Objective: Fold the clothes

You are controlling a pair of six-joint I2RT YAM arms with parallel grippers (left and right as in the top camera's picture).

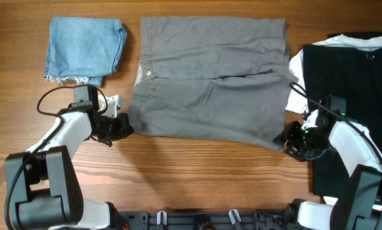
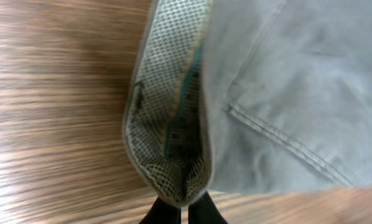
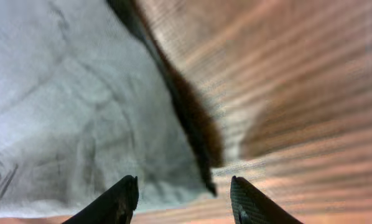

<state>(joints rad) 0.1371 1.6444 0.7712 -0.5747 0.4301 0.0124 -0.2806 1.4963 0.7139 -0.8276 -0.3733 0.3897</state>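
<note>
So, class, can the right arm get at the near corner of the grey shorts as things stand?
Probably yes: the right pincer is open, the corner of the shorts lies between its two tips, and nothing covers that corner.

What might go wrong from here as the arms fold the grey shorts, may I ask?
The left gripper pinches only the waistband tip of the shorts; it may slip. The right gripper is open at its corner, so lifting now would likely skew the fold. The black garment nearby could snag.

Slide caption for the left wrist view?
Left gripper shut on the check-lined edge of the mid-grey woven shorts; wooden table alongside.
</note>
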